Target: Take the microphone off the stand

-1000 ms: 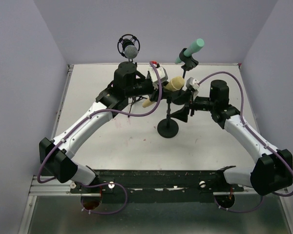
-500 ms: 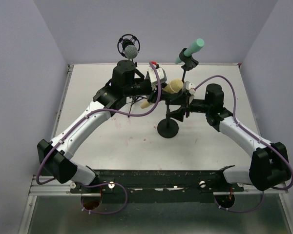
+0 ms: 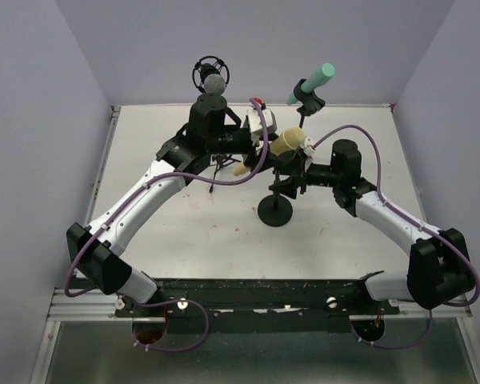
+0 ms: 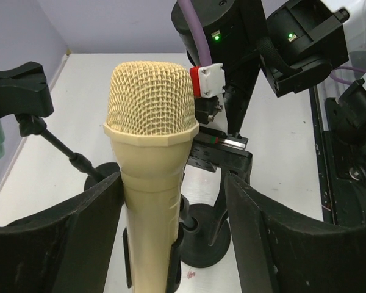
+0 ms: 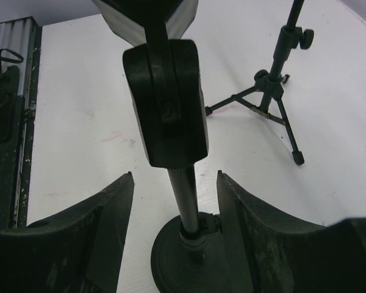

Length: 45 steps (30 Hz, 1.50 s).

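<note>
Both arms are stretching inward toward the stand point(image 3: 275, 210). The left tool point(image 4: 174, 183) is straddling the cream microphone point(image 4: 151, 116) clipped atop the stand, jaws wide and not clamping. The right tool point(image 5: 174, 180) is bracketing the stand lower down, jaws apart and clear of it.

White matte tabletop point(image 3: 144, 232) carrying three black stand feet.
A round black disc base point(image 3: 275, 211) sits mid-table. A black folding tripod point(image 5: 269, 91) stands apart from it, and a faint pink smear point(image 5: 113, 138) marks the bare surface.
</note>
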Available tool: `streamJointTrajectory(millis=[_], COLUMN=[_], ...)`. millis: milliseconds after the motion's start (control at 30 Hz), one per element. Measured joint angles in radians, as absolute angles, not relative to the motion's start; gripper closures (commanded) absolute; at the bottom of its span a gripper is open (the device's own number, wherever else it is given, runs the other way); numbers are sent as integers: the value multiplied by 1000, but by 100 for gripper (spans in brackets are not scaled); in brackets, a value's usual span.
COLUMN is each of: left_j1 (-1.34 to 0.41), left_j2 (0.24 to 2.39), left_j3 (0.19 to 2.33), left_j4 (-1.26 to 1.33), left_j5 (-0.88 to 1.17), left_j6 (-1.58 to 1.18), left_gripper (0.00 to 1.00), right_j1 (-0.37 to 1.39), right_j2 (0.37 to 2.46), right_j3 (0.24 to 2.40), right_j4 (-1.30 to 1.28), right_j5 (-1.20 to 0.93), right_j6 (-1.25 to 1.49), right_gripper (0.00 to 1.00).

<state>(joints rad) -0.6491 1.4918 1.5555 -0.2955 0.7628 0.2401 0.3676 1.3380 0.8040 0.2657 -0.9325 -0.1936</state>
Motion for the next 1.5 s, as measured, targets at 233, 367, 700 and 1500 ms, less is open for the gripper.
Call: streamJointTrajectory(millis=[233,367,700,1500], left_j1=[-650,-650,-659,-641], left_j2=[1579,1638,1674,1580], left_j3=[1633,1669,1693,1629], left_j4=[-318,-315,-301,-328], left_j5=[788,799,828,847], left_j6=[242,227,182,180], left_gripper=[20,24,36,100], right_j1=[368,368,366,366], right_j2=[1297,1261,1225,1276], right_j3=[780,780,779,795], right_j4=[204,160,96,181], right_j5=[-874,-837,-780,-833], right_j6=[-194,-211,-211,-208], right_gripper=[18,15,13,42])
